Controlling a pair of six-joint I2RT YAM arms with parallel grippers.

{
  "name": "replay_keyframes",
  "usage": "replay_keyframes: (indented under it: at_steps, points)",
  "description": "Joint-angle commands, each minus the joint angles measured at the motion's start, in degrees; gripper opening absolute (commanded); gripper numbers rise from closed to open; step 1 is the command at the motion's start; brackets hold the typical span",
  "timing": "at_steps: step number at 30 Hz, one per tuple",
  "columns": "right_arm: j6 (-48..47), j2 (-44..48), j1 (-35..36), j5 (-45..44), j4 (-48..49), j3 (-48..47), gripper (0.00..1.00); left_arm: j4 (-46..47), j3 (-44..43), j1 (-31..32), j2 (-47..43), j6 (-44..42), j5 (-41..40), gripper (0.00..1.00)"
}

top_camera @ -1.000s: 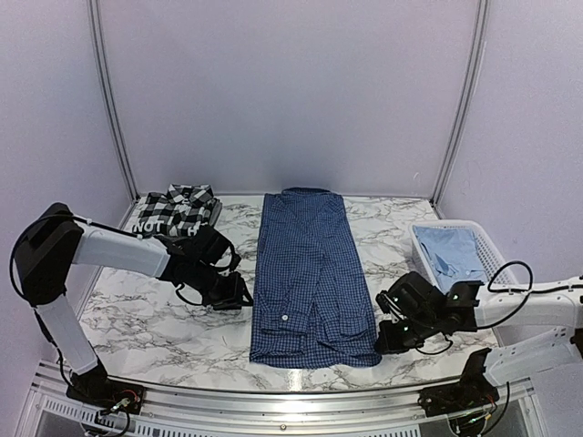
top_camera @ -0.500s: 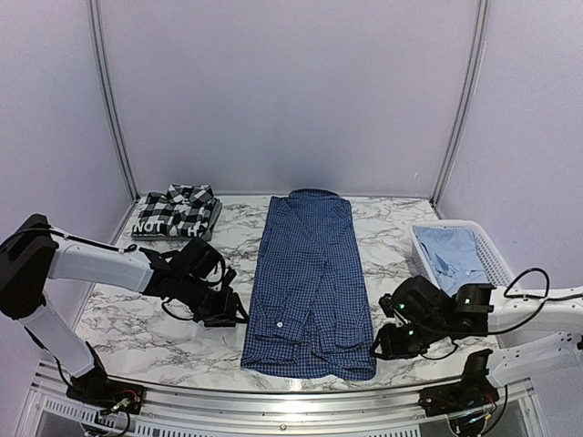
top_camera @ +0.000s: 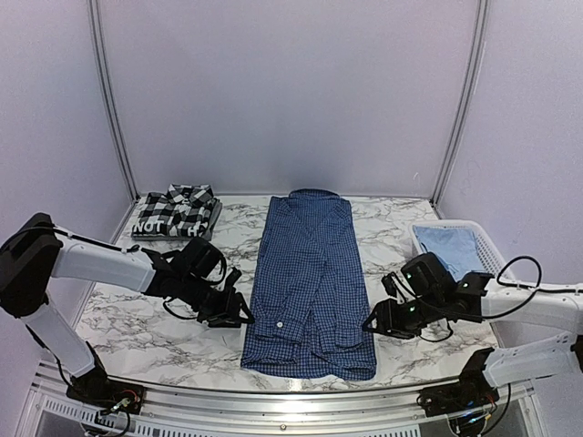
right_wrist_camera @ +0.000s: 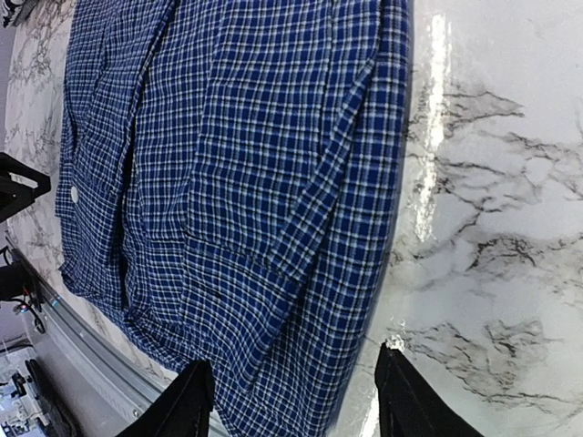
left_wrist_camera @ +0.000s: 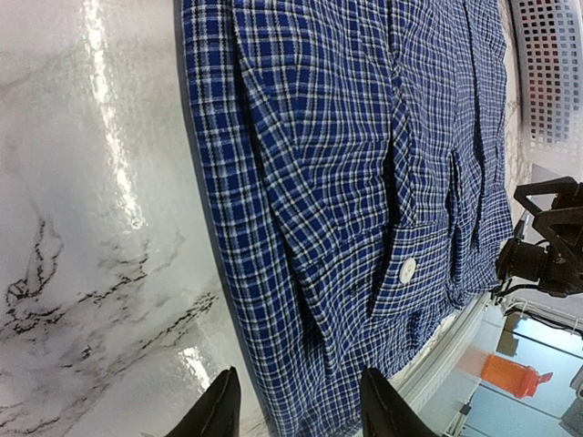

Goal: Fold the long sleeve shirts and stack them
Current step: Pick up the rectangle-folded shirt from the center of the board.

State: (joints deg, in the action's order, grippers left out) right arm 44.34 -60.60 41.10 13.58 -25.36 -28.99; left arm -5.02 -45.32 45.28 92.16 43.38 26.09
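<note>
Since hem-fold seems next, left end effector (top_camera: 242, 316): parted, empty, beside hem of dark blue shirt (top_camera: 310, 273).
Right end effector (top_camera: 370, 326): parted, empty, opposite side.

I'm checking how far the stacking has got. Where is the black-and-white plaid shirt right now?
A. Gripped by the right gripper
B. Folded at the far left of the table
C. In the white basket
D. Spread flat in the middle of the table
B: the black-and-white plaid shirt lies folded at the far left, while the dark blue checked shirt is spread flat in the middle and the pale blue shirt sits in the basket.
</note>
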Motion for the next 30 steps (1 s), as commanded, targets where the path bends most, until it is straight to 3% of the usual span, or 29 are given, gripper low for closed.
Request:
replay_keyframes:
  at_steps: [1, 16, 30]
  points:
    - [-2.27, -2.33, -2.31, 4.41, 5.19, 0.59, 0.58, 1.24, -0.82, 0.06, 2.16, -1.58, 2.11, 0.46]
    - [-1.36, -6.7, -2.76, 7.76, 10.23, 4.67, 0.57, 0.09, -2.41, 0.45, 6.07, -2.97, 2.65, 0.51]
    - [-0.34, -7.99, -2.77, 11.41, 9.93, 6.63, 0.44, -0.16, -2.85, 2.66, 8.2, -0.63, 2.46, 0.45]
